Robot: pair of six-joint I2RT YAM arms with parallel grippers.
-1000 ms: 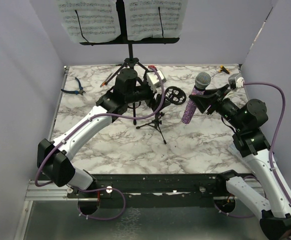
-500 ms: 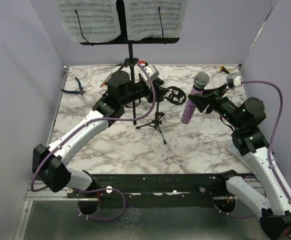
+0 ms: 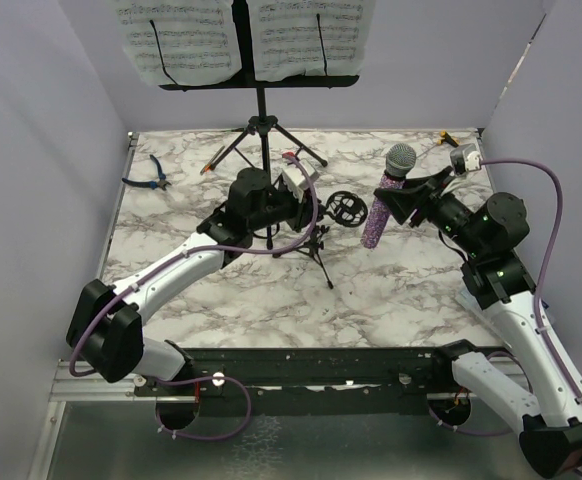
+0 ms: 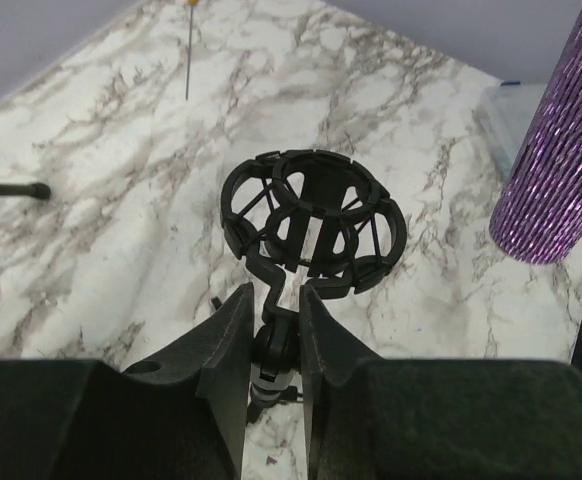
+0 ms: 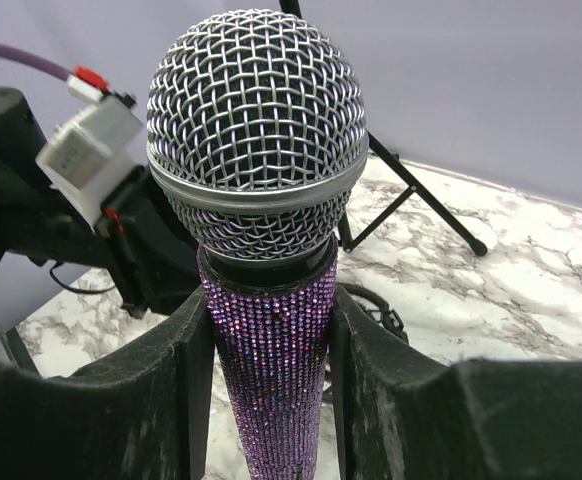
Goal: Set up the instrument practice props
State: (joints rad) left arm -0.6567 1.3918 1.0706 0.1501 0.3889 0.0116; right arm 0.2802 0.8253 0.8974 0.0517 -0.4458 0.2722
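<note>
Top camera looks steeply down from six o'clock toward twelve, far off. Wrist cameras sit close, roughly facing each other; all share the purple microphone (image 5: pixel 266 250).

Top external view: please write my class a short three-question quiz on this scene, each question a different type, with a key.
1. True or false: the right gripper grips the purple microphone by its glitter body.
2. The left gripper has its fingers on either side of: A the pliers; B the neck of the mic stand; C the microphone.
3. In a few words: what holds the sheet-music pages?

Key: 1 true; 2 B; 3 the desk of the music stand.
</note>
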